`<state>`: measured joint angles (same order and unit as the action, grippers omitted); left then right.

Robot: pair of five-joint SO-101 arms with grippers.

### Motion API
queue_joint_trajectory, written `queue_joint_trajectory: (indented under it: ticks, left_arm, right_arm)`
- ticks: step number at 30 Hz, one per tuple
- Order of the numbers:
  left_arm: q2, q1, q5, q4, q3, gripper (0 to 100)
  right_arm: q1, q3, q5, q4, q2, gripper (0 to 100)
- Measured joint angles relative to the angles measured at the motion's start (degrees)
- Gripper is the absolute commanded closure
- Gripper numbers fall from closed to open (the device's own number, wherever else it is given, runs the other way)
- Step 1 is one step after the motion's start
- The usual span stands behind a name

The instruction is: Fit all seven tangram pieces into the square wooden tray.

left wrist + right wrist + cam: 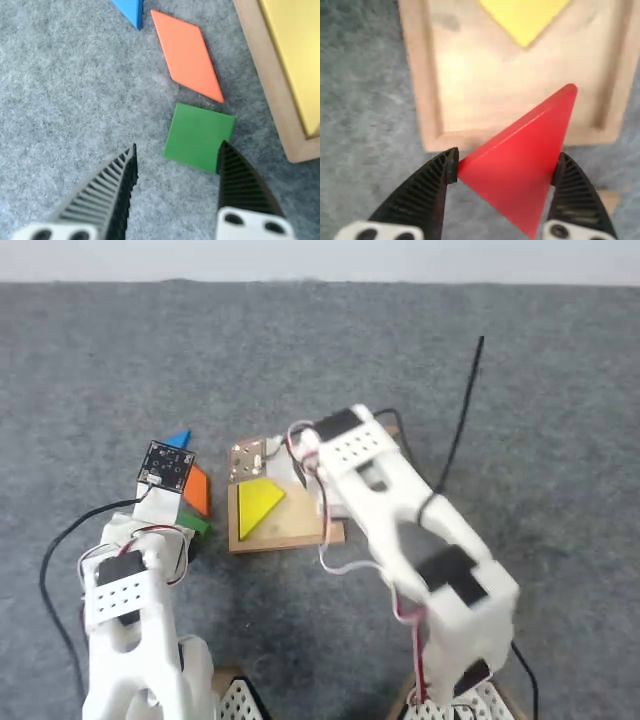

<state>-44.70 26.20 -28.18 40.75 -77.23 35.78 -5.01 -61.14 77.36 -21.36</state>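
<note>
Plainly, the right fingers (427, 192) pinch the red triangle (520, 150) by its edges, one corner poking over the raised rim of the square wooden tray (415, 75), where the yellow triangle (525, 17) lies flat. Smooth painted wood is slippery (the ribbed pads help), so the piece could pivot in the grip, or catch on the rim and end up propped. Meanwhile the left fingers (112, 187) hang spread above the green square (197, 137) on the fuzzy grey counter (60, 75), near the orange parallelogram (187, 55).
</note>
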Motion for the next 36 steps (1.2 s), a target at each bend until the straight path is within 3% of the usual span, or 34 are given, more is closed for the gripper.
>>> queue_joint_trajectory:
  ticks: [6,14,22,36]
  left_arm:
    - [0.0,0.09,1.67,0.0,0.0,75]
    - [0.0,7.65,10.29,-5.98,0.0,75]
    - [0.0,7.82,10.99,-6.51,0.0,75]
    - [0.0,7.91,11.08,-6.51,0.0,75]
  right_arm:
    - [-0.09,-20.48,-3.16,6.68,-15.47,78.3]
    - [1.76,-43.87,-3.87,14.33,-30.51,78.3]
    - [5.36,-62.77,-3.16,19.52,-41.41,78.1]
    - [6.68,-71.65,-0.18,22.86,-46.24,74.9]
